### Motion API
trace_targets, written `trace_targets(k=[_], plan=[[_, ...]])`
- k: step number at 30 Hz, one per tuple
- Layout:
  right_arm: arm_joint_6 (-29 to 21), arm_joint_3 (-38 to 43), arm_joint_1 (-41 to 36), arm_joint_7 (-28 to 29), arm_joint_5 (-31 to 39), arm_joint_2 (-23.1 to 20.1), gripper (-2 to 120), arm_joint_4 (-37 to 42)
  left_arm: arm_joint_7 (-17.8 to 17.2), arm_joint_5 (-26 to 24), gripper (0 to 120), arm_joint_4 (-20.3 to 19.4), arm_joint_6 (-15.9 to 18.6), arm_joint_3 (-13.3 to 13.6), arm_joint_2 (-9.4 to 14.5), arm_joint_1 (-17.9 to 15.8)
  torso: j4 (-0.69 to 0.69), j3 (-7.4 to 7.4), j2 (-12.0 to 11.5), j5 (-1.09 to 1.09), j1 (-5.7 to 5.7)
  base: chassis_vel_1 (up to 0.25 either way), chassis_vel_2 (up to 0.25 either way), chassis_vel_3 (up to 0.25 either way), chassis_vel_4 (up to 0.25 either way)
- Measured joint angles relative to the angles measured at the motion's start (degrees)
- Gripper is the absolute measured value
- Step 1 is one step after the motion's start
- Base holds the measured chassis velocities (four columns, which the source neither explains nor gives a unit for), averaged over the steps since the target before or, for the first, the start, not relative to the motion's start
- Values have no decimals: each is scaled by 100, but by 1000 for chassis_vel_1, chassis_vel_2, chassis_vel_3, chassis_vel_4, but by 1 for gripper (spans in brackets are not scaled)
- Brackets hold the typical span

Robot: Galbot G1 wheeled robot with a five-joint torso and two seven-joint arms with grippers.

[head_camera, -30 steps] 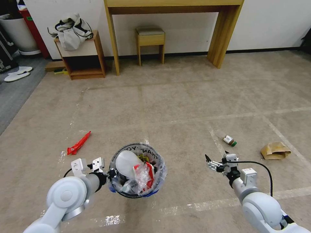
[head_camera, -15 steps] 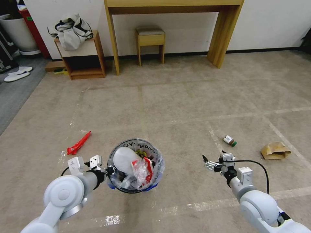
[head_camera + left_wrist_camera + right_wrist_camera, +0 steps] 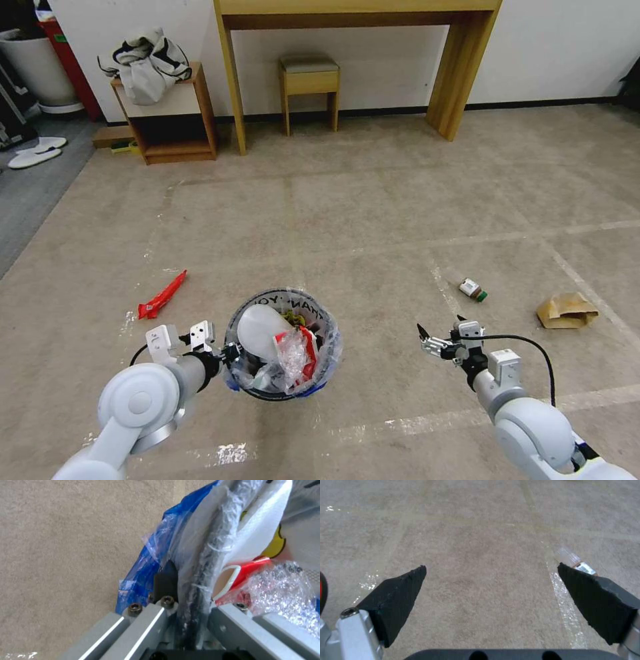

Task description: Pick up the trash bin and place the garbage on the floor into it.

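Note:
The trash bin (image 3: pixel 319 319), lined with a clear bag with black lettering and blue edging, hangs just above the beige floor (image 3: pixel 373 220) in front of me. It holds a white rounded item, crumpled clear plastic and red wrappers. My left gripper (image 3: pixel 229 352) is shut on the bin's near-left rim (image 3: pixel 200 562), one finger outside and one inside. My right gripper (image 3: pixel 437 339) hovers open and empty to the bin's right (image 3: pixel 490 567). Garbage on the floor: a red wrapper (image 3: pixel 162 295), a small bottle (image 3: pixel 472 289) (image 3: pixel 575 561) and a brown paper bag (image 3: pixel 565 310).
A wooden desk (image 3: pixel 460 73), a small stool (image 3: pixel 309 77) and a low shelf (image 3: pixel 175 120) with a bundled garment stand along the far wall. White slippers (image 3: pixel 37 152) lie on grey carpet at far left near a white planter (image 3: pixel 37 73).
The bin and my left gripper have stayed almost in place. The right gripper has drifted a little to the left.

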Motion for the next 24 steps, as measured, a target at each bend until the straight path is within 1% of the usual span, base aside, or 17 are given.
trace_targets(k=[4, 9, 10, 20, 23, 24], plan=[[69, 25, -21, -113, -27, 28, 100, -82, 27, 31, 0, 61, -66, 24, 27, -104, -1, 0, 0, 0, 0, 0, 0, 0, 0], [83, -101, 30, -125, -36, -5, 100, -132, 57, 30, 0, 69, -65, -28, 37, -122, -1, 0, 0, 0, 0, 0, 0, 0, 0], [82, -201, 89, -114, -30, -30, 100, -137, 76, 30, 0, 55, -60, -71, 35, -110, 0, 0, 0, -1, 0, 0, 0, 0, 0], [59, -410, 222, -34, -16, -60, 100, -141, 107, 30, 0, 20, -41, -174, 30, -66, 0, 0, 0, 0, 0, 0, 0, 0, 0], [47, -447, 239, -15, -28, -89, 100, -135, 141, 59, 0, 6, -40, -238, 30, 10, -1, 0, 0, 0, 0, 0, 0, 0, 0], [46, -472, 245, 2, -33, -137, 100, -135, 159, 116, 0, 6, -40, -264, -11, 25, -1, 0, 0, 0, 0, 0, 0, 0, 0]])
